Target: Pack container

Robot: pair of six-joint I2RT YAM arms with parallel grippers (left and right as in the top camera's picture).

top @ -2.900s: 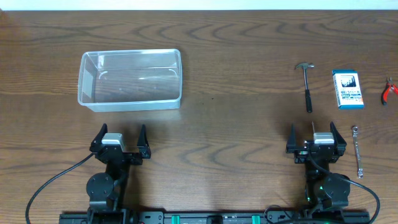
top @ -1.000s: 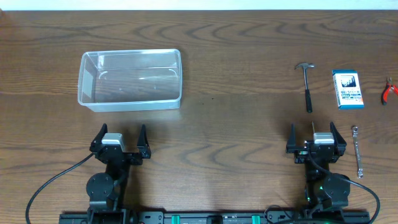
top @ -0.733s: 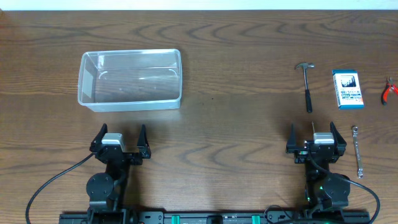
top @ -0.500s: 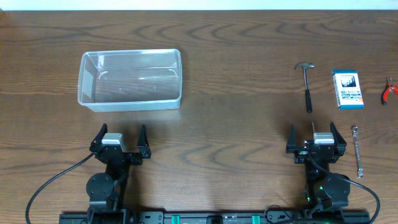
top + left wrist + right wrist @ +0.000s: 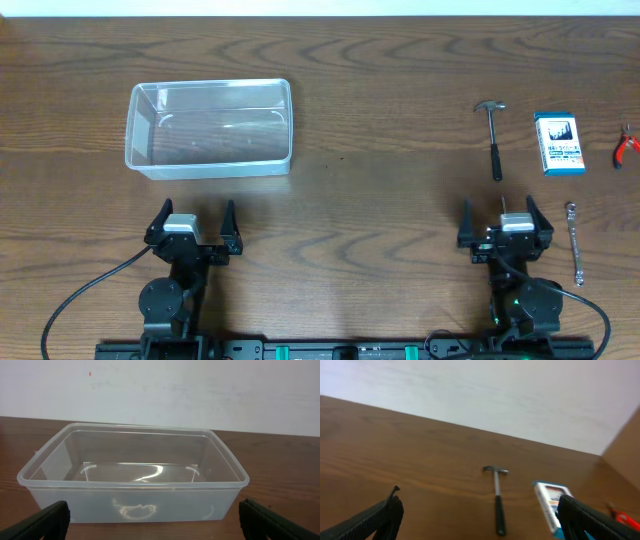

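Note:
The clear plastic container (image 5: 210, 128) sits empty at the table's left; it fills the left wrist view (image 5: 132, 480). My left gripper (image 5: 193, 217) is open and empty just in front of it. A small hammer (image 5: 493, 137), a blue-and-white box (image 5: 559, 143), red pliers (image 5: 626, 145) and a metal wrench (image 5: 574, 240) lie at the right. My right gripper (image 5: 503, 214) is open and empty in front of the hammer. The right wrist view shows the hammer (image 5: 497, 497), the box (image 5: 551, 502) and a bit of the pliers (image 5: 622, 517).
Both arm bases stand at the table's front edge. A pale wall runs behind the table's far edge. The wrench lies just right of my right gripper.
My right gripper has shifted slightly, moving a little to the left. Nothing else has moved.

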